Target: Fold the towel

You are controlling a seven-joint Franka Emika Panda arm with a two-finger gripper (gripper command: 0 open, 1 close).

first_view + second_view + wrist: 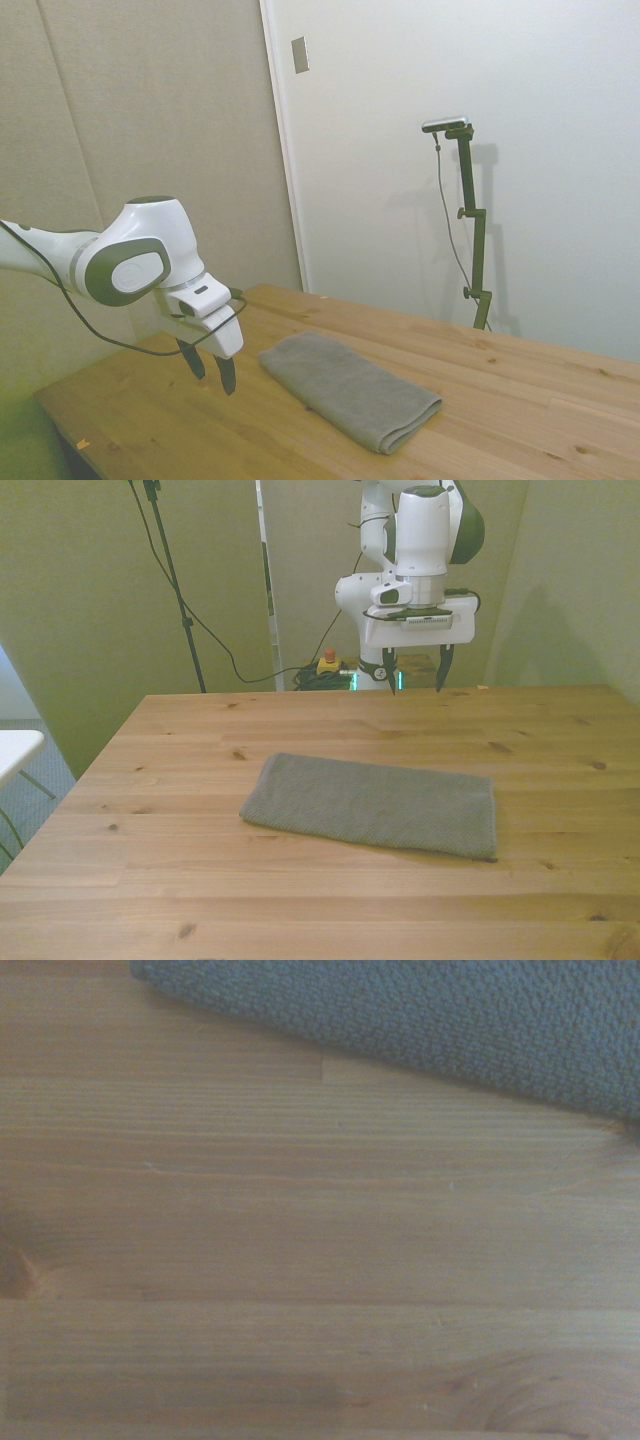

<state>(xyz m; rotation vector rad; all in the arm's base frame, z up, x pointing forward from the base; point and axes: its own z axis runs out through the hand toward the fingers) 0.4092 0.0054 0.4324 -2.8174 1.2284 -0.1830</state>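
The grey towel (348, 390) (372, 804) lies flat on the wooden table (300, 900) as a long folded rectangle, layered at one end. My gripper (208, 368) (413, 668) hangs open above the table, apart from the towel and holding nothing. It is on the robot's side of the towel, toward the front view's right. The wrist view shows bare planks with an edge of the towel (450, 1020) along one side.
A wall and a door frame (285, 150) stand behind the table in the side view. Cables and a red button box (328, 660) sit by the robot's base beyond the table's far edge.
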